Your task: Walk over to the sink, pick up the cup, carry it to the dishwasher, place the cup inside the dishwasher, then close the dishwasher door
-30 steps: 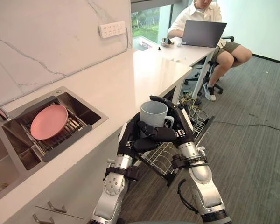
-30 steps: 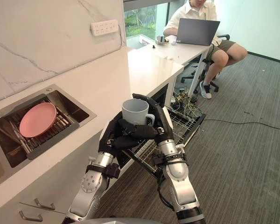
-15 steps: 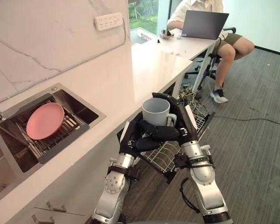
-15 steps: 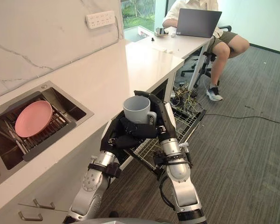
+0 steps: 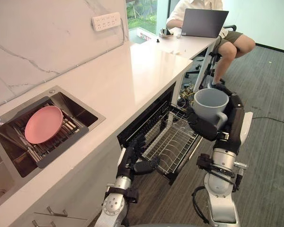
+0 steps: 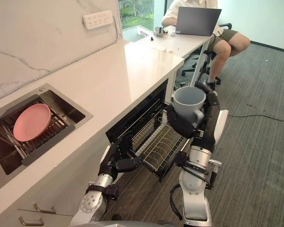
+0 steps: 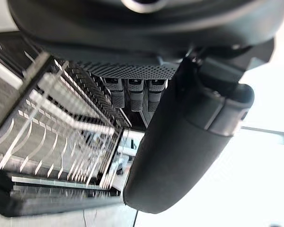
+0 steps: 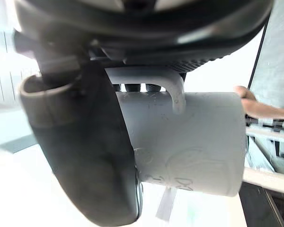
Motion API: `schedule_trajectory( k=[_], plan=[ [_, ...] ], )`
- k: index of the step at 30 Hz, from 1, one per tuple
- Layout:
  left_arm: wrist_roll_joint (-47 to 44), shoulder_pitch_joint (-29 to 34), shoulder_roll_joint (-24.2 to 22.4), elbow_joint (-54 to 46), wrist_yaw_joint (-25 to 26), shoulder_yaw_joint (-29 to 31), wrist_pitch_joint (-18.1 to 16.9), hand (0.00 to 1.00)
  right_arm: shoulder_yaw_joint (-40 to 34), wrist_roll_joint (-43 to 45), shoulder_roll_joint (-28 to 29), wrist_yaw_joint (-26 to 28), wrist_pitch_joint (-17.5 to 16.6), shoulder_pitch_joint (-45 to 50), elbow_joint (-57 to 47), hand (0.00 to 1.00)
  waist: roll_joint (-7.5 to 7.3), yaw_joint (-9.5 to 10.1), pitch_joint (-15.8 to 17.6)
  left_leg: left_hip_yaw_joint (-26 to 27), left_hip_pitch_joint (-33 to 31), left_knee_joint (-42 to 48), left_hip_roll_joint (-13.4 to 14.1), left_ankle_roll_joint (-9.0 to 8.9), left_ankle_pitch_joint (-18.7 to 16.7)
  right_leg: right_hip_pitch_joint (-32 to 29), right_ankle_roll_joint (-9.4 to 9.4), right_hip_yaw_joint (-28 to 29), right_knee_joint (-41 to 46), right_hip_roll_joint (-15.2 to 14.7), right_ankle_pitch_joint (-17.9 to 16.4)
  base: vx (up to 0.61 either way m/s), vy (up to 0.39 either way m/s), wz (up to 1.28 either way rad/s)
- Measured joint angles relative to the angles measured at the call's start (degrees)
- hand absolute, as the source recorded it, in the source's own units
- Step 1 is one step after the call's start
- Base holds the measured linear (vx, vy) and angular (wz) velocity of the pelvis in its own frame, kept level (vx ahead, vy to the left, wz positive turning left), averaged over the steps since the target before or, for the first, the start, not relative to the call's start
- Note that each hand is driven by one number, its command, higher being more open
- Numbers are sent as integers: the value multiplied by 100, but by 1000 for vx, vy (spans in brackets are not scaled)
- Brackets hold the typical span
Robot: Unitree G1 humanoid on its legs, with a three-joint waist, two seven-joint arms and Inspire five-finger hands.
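So since a second ago the two-handed hold has split up. The right hand (image 5: 229, 124) now has the pale grey ceramic cup (image 5: 209, 102) to itself and has swung it up and out to the right. The left hand (image 5: 136, 158) has dropped low.

Biggest thing around is the smooth white stone countertop (image 5: 113, 85), backed by a white marble wall with grey veins (image 5: 42, 42). Grey ribbed carpet (image 5: 270, 156) covers the floor. The rectangular stainless steel sink (image 5: 83, 109) is sunk into the counter, with a round matte pink plate (image 5: 43, 124) lying on a slatted metal drainer (image 5: 68, 128) inside it. Under the counter the dishwasher (image 5: 144, 125) is open, and its shiny wire rack (image 5: 173, 144) is pulled out over the floor.

At the far desk a person (image 5: 227, 40) sits behind a dark laptop (image 5: 203, 16), and a white power strip (image 5: 106, 21) is on the wall.

The cup is upright in the air, mouth up, above the outer end of the rack and clear of it. The right forearm reaches forward, tilted slightly up, with fingers and thumb wrapped round the cup's body and the looped handle (image 8: 176, 87) up against the palm.

The left hand hangs just beside the rack's near corner. Its fingers (image 7: 135, 92) are loosely bent with the thumb sticking out, and it's holding nothing. Can't tell if it touches the wire.
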Motion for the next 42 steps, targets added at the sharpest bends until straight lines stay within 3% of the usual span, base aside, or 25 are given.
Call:
schedule_trajectory(
  k=[6, 13, 18, 26, 28, 36, 37, 42],
  plan=[
    [-95, 86, 22, -78, -471, 97, 3, 90, -174, 441, -259, 822, 169, 197, 1263, 30, 0, 61, -2, -38, -129, 1, -2, 1, 1, -93, 2, -41, -13, 1, 2, 1, 0, 3],
    [29, 532, 56, 647, -737, 926, 15, 90, -614, 496, -609, 1015, 279, 120, 2112, 30, -22, 149, 25, -266, -448, 194, -13, -15, -8, -159, 8, -255, -25, -12, 7, 15, -11, 17],
    [250, 521, 221, 1355, -622, 1483, 38, 90, -734, 614, -772, 921, 281, -364, 2551, 30, -30, 305, 580, -546, -852, 618, 15, -13, -61, -256, -3, -532, 90, 19, 9, -102, -17, 32],
    [232, -127, 272, 2007, -176, 1982, 36, 90, -735, 777, -1134, 588, 361, -1947, 3503, 30, -3, 713, 1603, -1067, -1877, 721, 5, 109, 236, -1356, -129, -1039, 941, -27, -162, -135, -5, 32],
    [209, -300, 251, 2041, -61, 2086, 29, 90, -736, 823, -1239, 547, 412, -2291, 3668, 30, 6, 795, 1752, -1109, -2036, 719, -10, 110, 305, -1614, -128, -1076, 1225, -90, -271, -78, 1, 16],
    [50, -854, 160, 2237, 376, 2350, -182, 90, -725, 812, -1623, 234, 573, -3332, 4315, 30, 62, 829, 2056, -1243, -2483, 704, -161, 86, 533, -2276, -114, -1182, 1880, -321, -568, -7, 5, 13],
    [3, -933, 107, 2254, 416, 2392, -224, 90, -718, 803, -1666, 216, 583, -3375, 4349, 90, 67, 842, 2060, -1258, -2556, 698, -175, 79, 548, -2367, -116, -1190, 1936, -342, -597, 25, 4, 9],
    [-91, -1117, -40, 2356, 489, 2428, -270, 90, -702, 598, -1671, 173, 718, -3459, 4553, 90, 106, 845, 2116, -1320, -2587, 668, -215, 22, 593, -2402, -119, -1251, 1999, -393, -675, 46, -1, 8]
  ],
)
